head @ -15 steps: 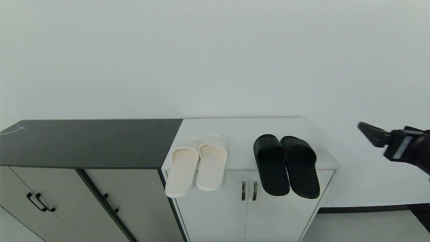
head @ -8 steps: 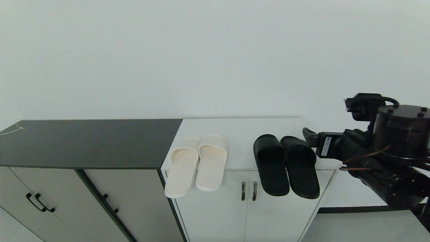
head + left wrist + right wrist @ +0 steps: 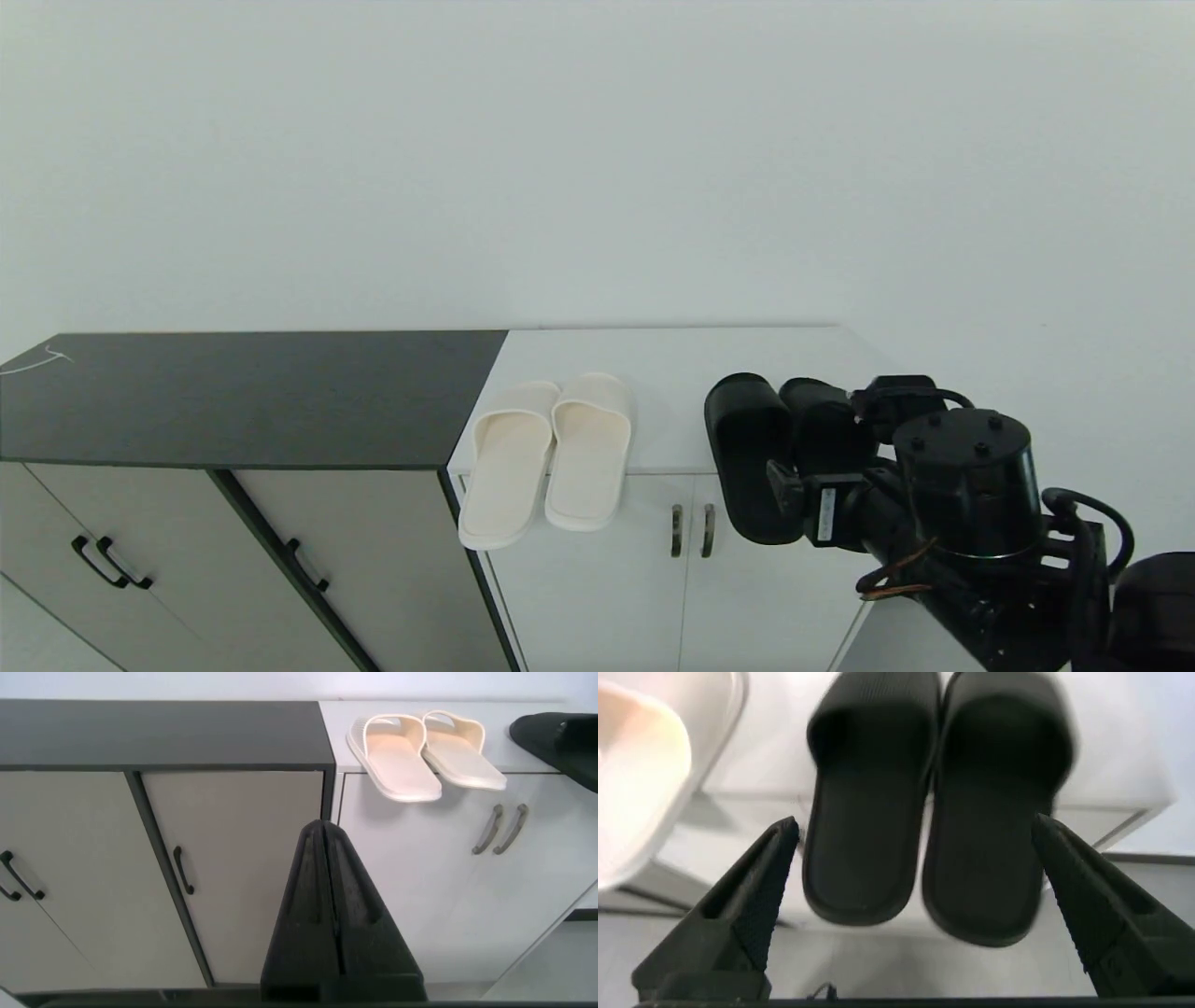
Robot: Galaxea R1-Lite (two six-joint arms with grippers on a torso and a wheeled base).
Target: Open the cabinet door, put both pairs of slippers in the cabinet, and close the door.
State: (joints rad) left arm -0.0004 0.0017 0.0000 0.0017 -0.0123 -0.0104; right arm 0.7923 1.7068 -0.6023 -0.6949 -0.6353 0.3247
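Two pairs of slippers lie on top of the white cabinet point(image 3: 672, 350), toes toward the far wall and heels hanging over its near edge. The cream slippers point(image 3: 546, 457) are on the left, side by side and touching. The black slippers point(image 3: 747, 448) are on the right, well apart from the cream pair. Both doors point(image 3: 597, 588) of the cabinet are shut, their two handles point(image 3: 676, 530) side by side at the middle seam, so its inside is hidden.

The right hand point(image 3: 915, 829) is spread wide and holds nothing. It hovers at the near ends of the black slippers, and from its wrist view both heels show between the two fingers without touching them.

The left hand point(image 3: 324, 833) has its fingers pressed together with nothing between them. It sits low on the near side, facing the seam between the dark-topped cabinet point(image 3: 243, 392) and the white one.
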